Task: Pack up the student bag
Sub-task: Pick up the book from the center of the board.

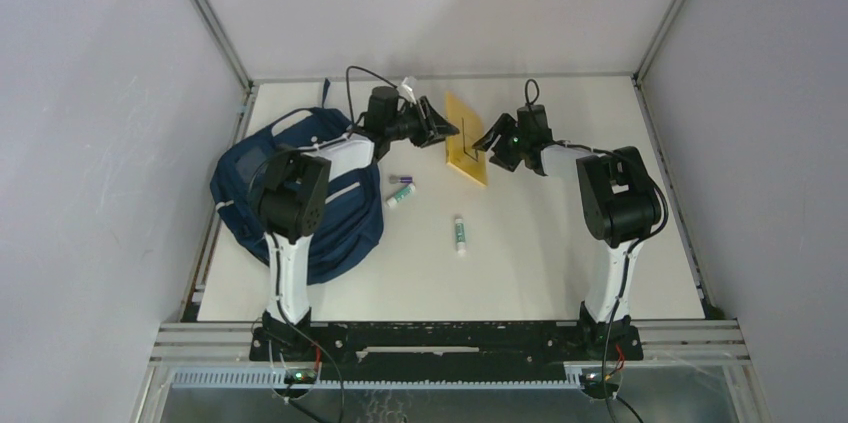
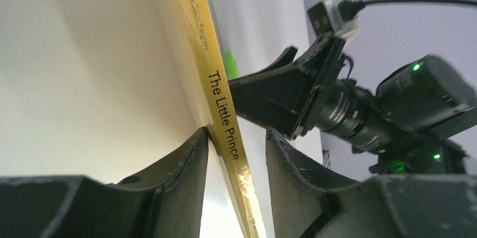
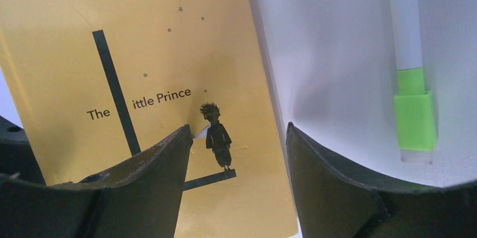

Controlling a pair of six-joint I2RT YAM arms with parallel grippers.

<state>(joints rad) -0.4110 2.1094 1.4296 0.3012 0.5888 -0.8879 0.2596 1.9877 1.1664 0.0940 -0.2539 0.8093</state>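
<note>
Two grippers are meeting at the far middle of the table (image 1: 560,263), well away from the student bag (image 1: 350,225); the bag is lying slumped on the left side of the table, beside and partly beneath the left arm, with its navy fabric spreading toward the near edge; the left arm is reaching out across it, so the bag is sitting behind and to the left of the left gripper (image 1: 437,129) and clearly apart from it; the right gripper (image 1: 487,138) is farther from the bag again, with a yellow book (image 1: 466,143) standing between the two grippers; the left gripper is gaping fairly wide around the book's spine, one of its fingers (image 2: 185,159) pressing against the pale side of the book while the other is keeping a visible gap from the spine, so it is straddling the book, not clamping it; the right gripper is likewise spread wide, its fingers (image 3: 163,165) bracketing the edge of the front cover and not squeezing anything; the book is not lying flat but leaning on edge; the bag's mouth is facing the far side, showing a pale strip of lining, yet the left arm is covering much of it and its contents are not showing; on the bare table between bag and book a marker by the bag (image 1: 400,196) is lying near a small purple-ended item (image 1: 403,180), and a second marker (image 1: 460,234) is resting apart from them, nearer the arms' bases.
</note>
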